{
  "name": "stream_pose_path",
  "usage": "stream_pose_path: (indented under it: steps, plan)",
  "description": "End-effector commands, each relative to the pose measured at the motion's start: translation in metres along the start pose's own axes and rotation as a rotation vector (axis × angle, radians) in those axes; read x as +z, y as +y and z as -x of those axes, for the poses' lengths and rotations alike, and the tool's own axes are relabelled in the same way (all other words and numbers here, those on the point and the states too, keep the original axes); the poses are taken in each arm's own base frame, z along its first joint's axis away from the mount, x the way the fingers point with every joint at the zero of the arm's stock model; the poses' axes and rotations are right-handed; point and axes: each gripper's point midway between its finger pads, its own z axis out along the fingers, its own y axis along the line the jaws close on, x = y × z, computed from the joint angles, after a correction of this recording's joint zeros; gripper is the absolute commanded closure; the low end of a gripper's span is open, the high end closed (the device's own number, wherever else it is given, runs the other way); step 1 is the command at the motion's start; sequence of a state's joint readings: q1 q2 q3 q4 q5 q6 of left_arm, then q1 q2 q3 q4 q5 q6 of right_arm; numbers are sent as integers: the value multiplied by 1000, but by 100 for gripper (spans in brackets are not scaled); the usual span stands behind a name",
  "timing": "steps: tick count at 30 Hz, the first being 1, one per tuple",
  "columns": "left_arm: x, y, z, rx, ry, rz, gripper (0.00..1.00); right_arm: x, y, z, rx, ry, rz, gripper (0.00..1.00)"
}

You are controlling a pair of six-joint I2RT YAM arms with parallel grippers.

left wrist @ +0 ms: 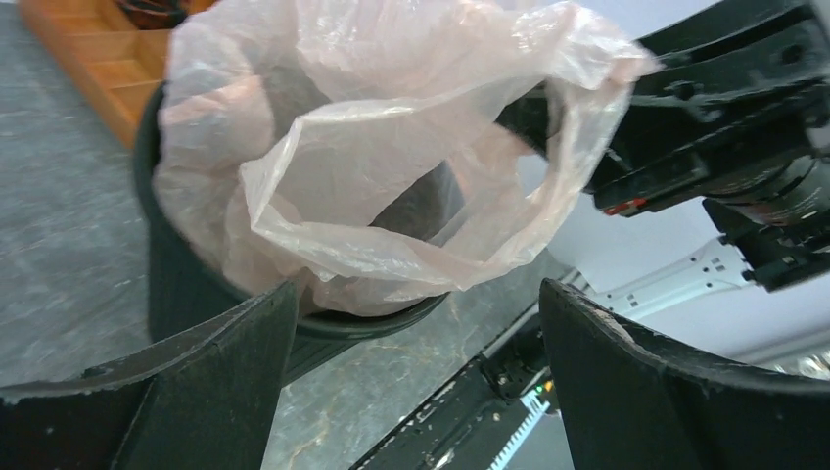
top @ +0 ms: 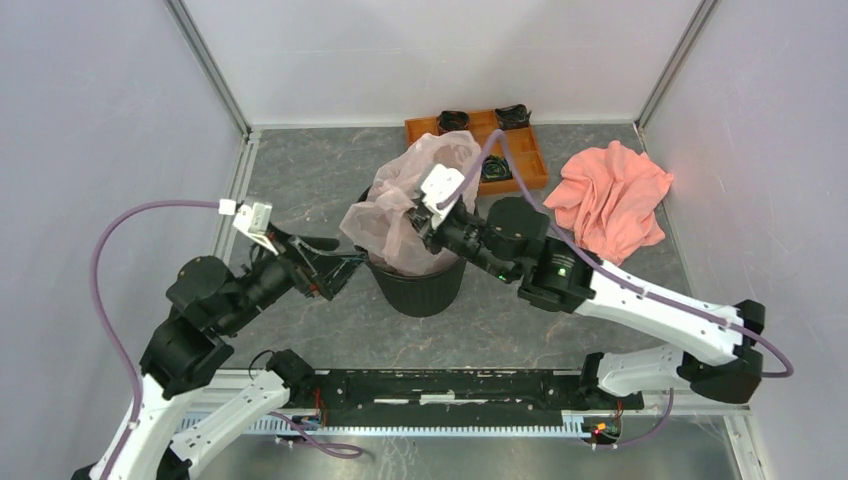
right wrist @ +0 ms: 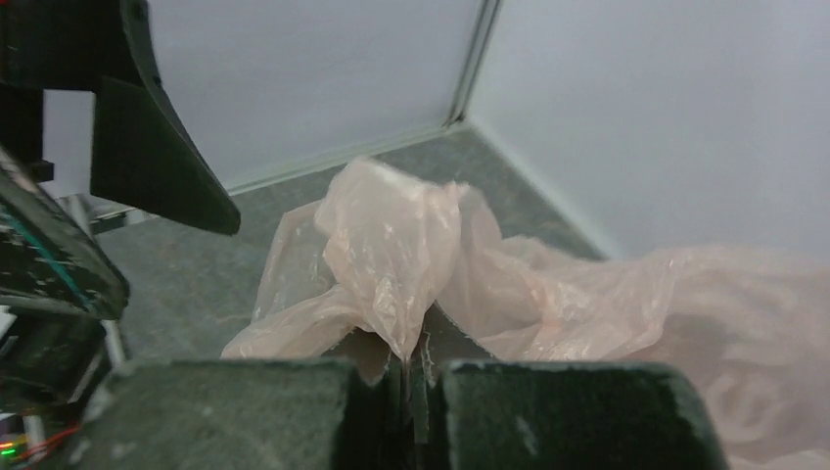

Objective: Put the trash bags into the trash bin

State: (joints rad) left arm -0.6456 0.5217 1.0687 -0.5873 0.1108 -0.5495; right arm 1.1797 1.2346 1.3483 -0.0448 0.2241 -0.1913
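A thin, translucent pale pink plastic bag (top: 405, 200) lies bunched over the mouth of a round black plastic bin (top: 420, 290), which stands near the middle of the grey marbled table (top: 300, 170). The bag's lower folds spill across the bin's rolled rim. The right gripper (right wrist: 406, 377) is pinched tight on a fold of the bag above the bin's right side. The left gripper (left wrist: 416, 328) stands just beside the bin's left side, jaws spread wide and holding nothing. A flat orange compartment tray (top: 530, 160) sits at the far edge. A crumpled salmon-pink cloth (top: 610, 195) lies near the far right corner.
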Motion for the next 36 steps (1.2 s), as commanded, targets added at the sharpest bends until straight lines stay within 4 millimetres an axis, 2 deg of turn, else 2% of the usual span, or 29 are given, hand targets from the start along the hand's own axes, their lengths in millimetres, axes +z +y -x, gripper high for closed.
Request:
stream_pose_path:
  steps: [1, 4, 6, 10, 15, 20, 26, 28, 30, 32, 36]
  plan:
    - [-21, 32, -5, 41, -1, 166, 0, 21, 2, -33, 253, 91, -13, 100]
    - [-34, 38, -7, 43, -6, 198, 0, 33, 6, -67, 427, 152, 34, 100]
    - [-39, 40, -7, 41, -14, 208, 0, 37, 13, -87, 459, 203, 58, 100]
    - [-43, 39, -7, 37, -21, 205, 0, 37, 22, -134, 450, 352, 56, 100]
    - [-38, 40, -14, 35, -15, 190, 0, 43, 24, -189, 318, 584, 46, 100]
    - [-39, 42, -20, 27, -14, 184, 0, 50, 38, -226, 281, 672, 104, 100]
    - [-48, 42, -27, -3, -22, 168, 0, 49, 45, -259, 266, 702, 111, 100]
    - [-49, 43, -29, -14, -23, 168, 0, 50, 42, -265, 260, 705, 107, 100]
    - [-49, 44, -30, -34, -28, 175, 0, 51, 41, -263, 250, 706, 111, 100]
    - [-47, 49, -31, -71, -41, 200, 0, 53, 36, -240, 244, 668, 112, 100]
    - [-38, 49, -36, -110, -43, 183, 0, 46, 26, -174, 261, 516, 133, 100]
